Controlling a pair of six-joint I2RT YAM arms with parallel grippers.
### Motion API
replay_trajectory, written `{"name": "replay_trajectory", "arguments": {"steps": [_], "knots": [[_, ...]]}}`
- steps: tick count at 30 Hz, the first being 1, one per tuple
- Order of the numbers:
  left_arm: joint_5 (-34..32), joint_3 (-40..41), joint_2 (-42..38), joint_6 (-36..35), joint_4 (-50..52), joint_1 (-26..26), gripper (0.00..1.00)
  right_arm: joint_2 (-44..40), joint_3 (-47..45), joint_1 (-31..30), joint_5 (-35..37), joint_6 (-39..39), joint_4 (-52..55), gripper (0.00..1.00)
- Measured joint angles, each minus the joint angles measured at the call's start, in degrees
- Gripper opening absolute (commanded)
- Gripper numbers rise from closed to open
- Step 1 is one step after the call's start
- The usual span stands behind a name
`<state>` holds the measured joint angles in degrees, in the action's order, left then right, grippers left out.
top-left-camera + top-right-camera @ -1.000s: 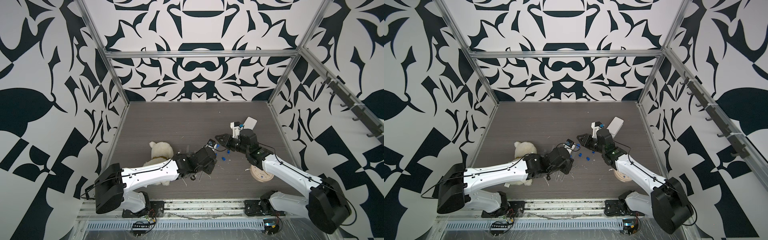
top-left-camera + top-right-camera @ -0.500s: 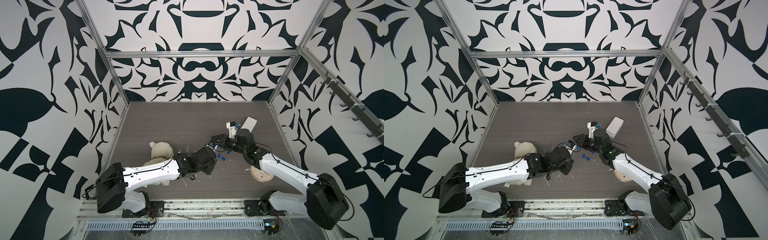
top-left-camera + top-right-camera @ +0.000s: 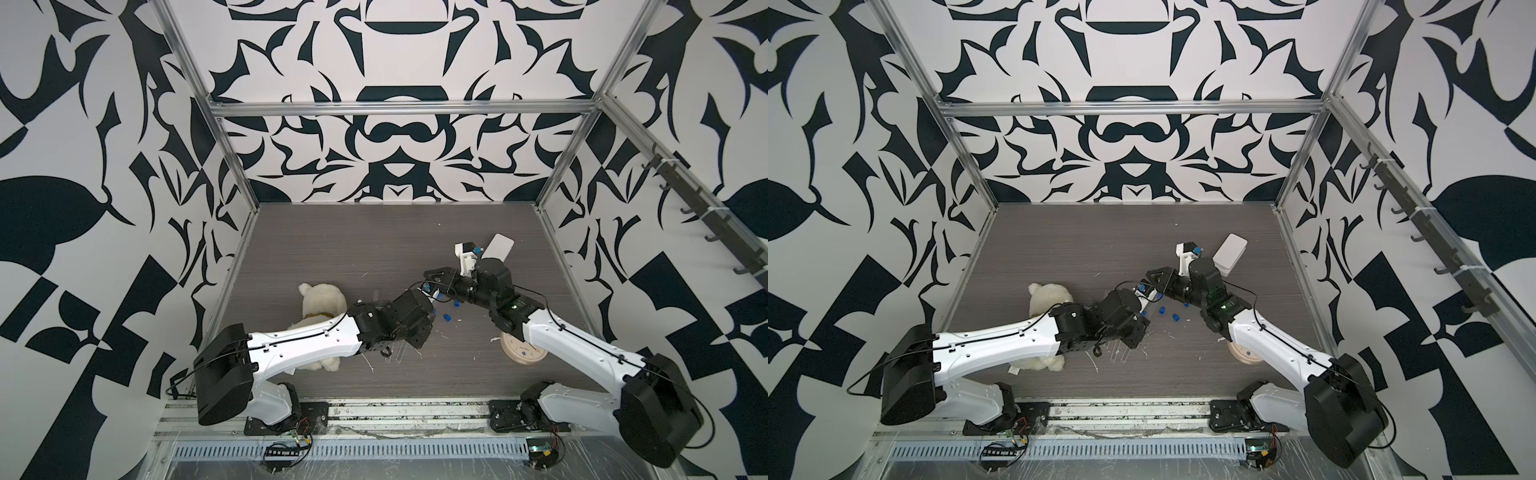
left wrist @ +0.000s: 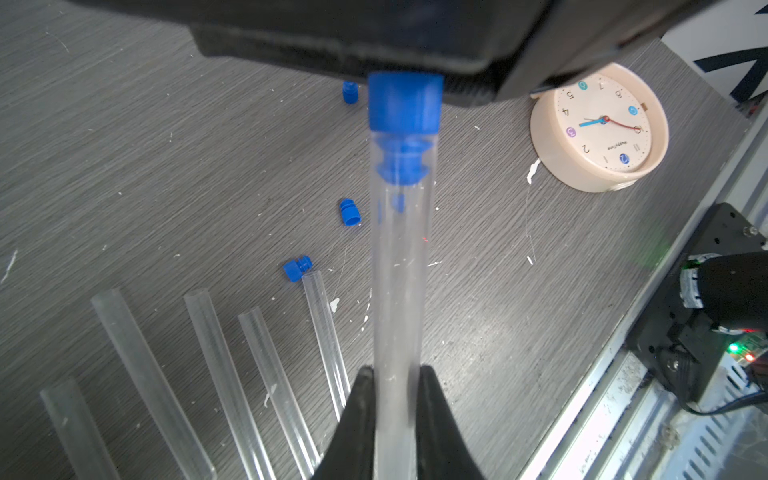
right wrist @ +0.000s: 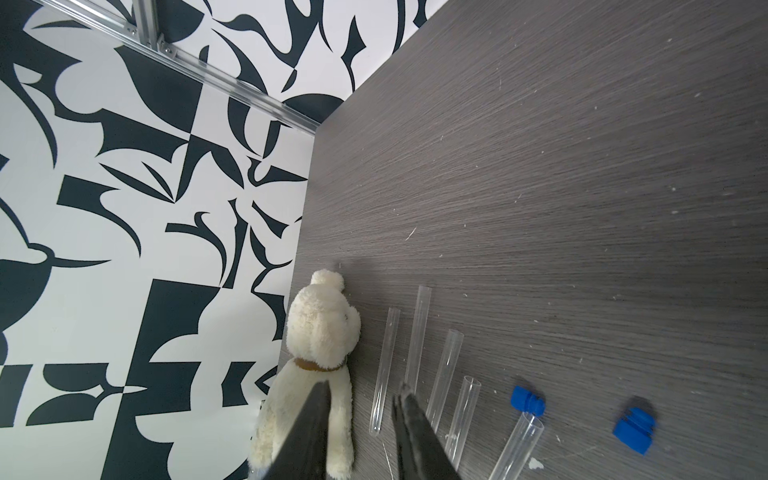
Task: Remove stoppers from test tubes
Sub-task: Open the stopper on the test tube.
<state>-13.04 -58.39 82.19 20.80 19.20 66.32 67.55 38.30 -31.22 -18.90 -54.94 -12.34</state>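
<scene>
Stoppers (image 4: 350, 212) lie loose on the table (image 4: 124, 145) beside five open test tubes (image 4: 220, 353), while the left gripper (image 4: 392, 374) pinches the last tube (image 4: 399, 270), its stopper (image 4: 405, 106) still seated, and the right gripper (image 5: 363, 390), jaws narrowly parted, holds nothing.

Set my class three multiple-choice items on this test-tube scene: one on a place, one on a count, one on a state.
1. The plush dog lies: A beside the left arm; B against the back wall; C in the far right corner.
2. Open tubes lying on the table: A three; B five; C six.
3. The stopper of the held tube is: A seated in it; B on the table; C missing.
Answers: 1 A, the left arm passes over it; 2 B, the left wrist view shows five uncapped; 3 A, the left gripper grips the tube, plug in its mouth.
</scene>
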Motion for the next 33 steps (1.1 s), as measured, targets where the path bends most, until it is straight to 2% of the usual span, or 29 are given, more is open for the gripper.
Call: {"name": "replay_trajectory", "arguments": {"steps": [7,33], "knots": [[0.1,-0.3,0.0,-0.3,0.0,-0.5,0.16,0.0,0.0,0.0,0.1,0.0,1.1,0.27],[0.7,-1.4,0.4,-0.9,0.0,-1.1,0.16,-1.1,-0.4,-0.2,1.2,0.7,1.5,0.09]]}}
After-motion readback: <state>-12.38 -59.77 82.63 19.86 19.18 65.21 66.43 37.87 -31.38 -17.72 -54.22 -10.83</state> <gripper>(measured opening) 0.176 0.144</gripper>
